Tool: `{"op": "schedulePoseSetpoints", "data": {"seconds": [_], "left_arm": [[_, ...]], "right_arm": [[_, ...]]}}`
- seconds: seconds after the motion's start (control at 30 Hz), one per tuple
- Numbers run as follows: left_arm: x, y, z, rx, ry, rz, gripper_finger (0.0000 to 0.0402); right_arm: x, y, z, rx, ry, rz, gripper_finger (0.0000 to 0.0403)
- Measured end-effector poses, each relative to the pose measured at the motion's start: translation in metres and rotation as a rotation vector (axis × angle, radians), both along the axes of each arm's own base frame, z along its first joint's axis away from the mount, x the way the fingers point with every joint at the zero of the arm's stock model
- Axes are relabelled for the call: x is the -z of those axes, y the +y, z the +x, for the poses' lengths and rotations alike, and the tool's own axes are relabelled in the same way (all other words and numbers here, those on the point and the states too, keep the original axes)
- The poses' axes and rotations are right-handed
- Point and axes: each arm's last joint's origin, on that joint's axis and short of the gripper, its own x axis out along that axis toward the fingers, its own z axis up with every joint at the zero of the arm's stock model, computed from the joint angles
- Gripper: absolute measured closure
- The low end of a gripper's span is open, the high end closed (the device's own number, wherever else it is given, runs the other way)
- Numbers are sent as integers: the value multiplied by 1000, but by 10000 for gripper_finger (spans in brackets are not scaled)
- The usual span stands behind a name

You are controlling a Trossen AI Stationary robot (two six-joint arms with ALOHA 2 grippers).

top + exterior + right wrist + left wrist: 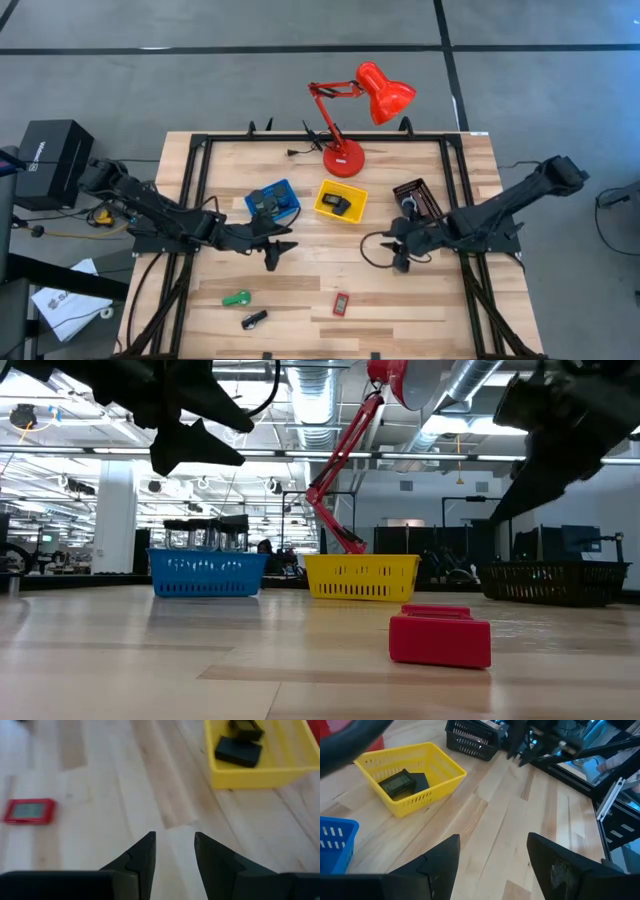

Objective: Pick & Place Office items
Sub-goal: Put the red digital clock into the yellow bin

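My left gripper (275, 252) (492, 852) hovers open over bare wood, near the table's middle and in front of the blue tray. My right gripper (400, 253) (175, 847) hovers open in front of the black tray, its fingers a small way apart. Neither holds anything. A red rectangle (341, 304) (29, 811) (440, 635), a green clip (236, 298) and a small black piece (254, 320) lie flat on the table's near part. Dark blocks (402, 782) (238, 751) lie in the yellow tray (322, 207) (440, 762).
The blue tray (288, 190) (208, 573), yellow tray (362, 577) and black tray (432, 200) (555, 582) stand in a row across the table's middle. The red desk lamp (345, 158) stands at the far edge. Bare wood lies between the two grippers.
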Motion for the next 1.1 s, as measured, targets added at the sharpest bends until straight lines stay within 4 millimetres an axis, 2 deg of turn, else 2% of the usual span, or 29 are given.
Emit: {"op": "schedulePoseSetpoints", "data": {"seconds": [0.23,0.4,0.63,0.73,0.83,0.97,1.1], "left_arm": [[-1,0,0,1,-8,-1,176],[-1,0,0,4,-8,6,174],[-1,0,0,4,-10,4,175],[-2,0,1,3,-16,1,174],[-2,0,1,3,-17,0,177],[-2,0,1,5,-21,2,179],[-2,0,1,6,-23,4,177]], "right_arm": [[23,-21,18,91,110,-62,276],[23,-17,36,-128,28,-23,276],[3,20,57,-623,-337,29,276],[-1,42,63,-836,-541,-62,276],[4,61,67,-962,-674,-217,276],[12,80,84,-1043,-716,-330,276],[20,95,111,-1065,-579,-295,276]]}}
